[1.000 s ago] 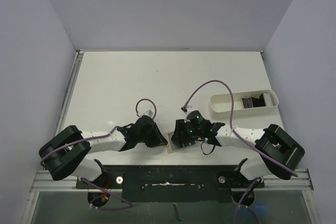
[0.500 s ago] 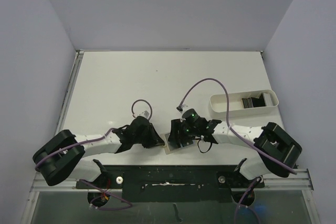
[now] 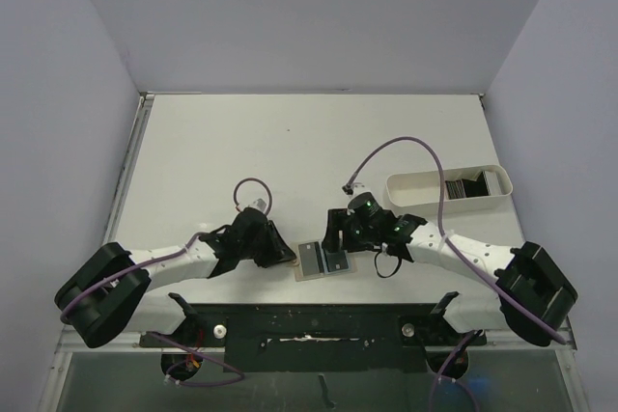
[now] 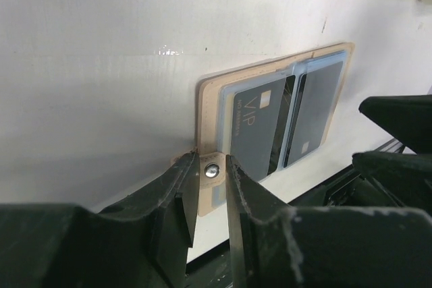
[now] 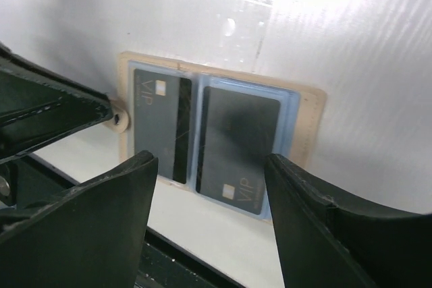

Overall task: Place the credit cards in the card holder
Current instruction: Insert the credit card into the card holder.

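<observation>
On the white table (image 3: pixel 290 142), a white tray (image 3: pixel 406 196) near the right edge holds credit cards (image 3: pixel 468 185). The tan card holder (image 4: pixel 208 112) lies open and flat at the near edge, between the two arms, with two dark cards (image 5: pixel 236 141) side by side in its pockets. The right gripper (image 5: pixel 209 163) hangs over it, fingers spread wide with nothing held, one on each side. The left gripper (image 4: pixel 211 166) is nipped on the holder's small snap tab (image 4: pixel 212 171).

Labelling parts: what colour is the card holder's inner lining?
Light blue lining, clearest in the right wrist view.
</observation>
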